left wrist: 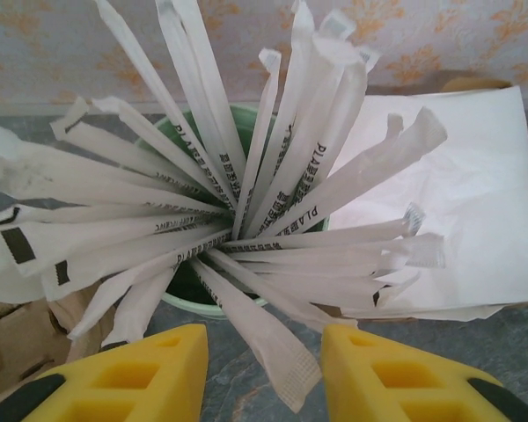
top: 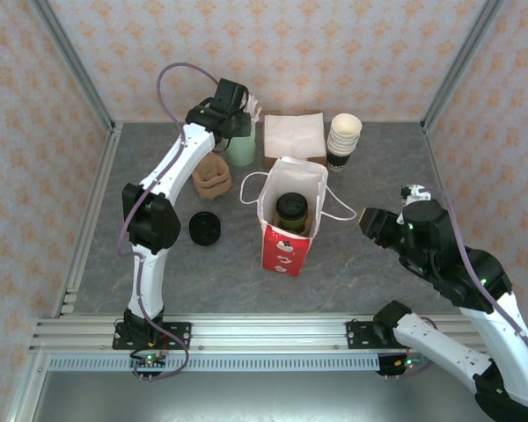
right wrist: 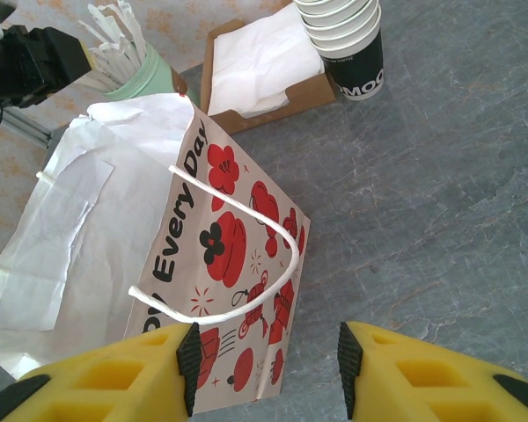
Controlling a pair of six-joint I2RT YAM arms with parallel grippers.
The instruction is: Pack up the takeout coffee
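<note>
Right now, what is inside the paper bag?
The takeout coffee stands in the paper bag; its black lid shows. The bag walls hide its base and the bag floor.

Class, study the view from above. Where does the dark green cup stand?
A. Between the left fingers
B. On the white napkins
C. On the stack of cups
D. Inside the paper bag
D: seen from above, the cup stands upright inside the open bag, with the bag's white walls all around it.
</note>
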